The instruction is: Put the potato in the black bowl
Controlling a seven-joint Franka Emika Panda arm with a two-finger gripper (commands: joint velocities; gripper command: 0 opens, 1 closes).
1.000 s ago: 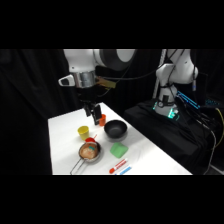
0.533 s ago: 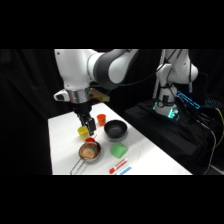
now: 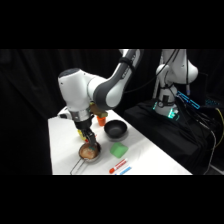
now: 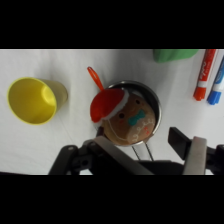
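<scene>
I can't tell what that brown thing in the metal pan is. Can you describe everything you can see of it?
The potato is a rounded tan-brown lump painted like a gingerbread face, with a red cap trimmed in white, dark eyes, a teal bow tie and white squiggles. It sits inside the silver pan, filling most of it. The gripper hangs just above it, open, not touching it as far as I can see.

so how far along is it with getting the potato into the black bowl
Nothing looks done yet: the black bowl sits apart on the table with no potato visible in it. In hand: the gripper hangs low over the silver pan, where the potato, a round brown toy with a painted face and red cap, lies. Left: grasping, lifting, carrying to the bowl, releasing.
</scene>
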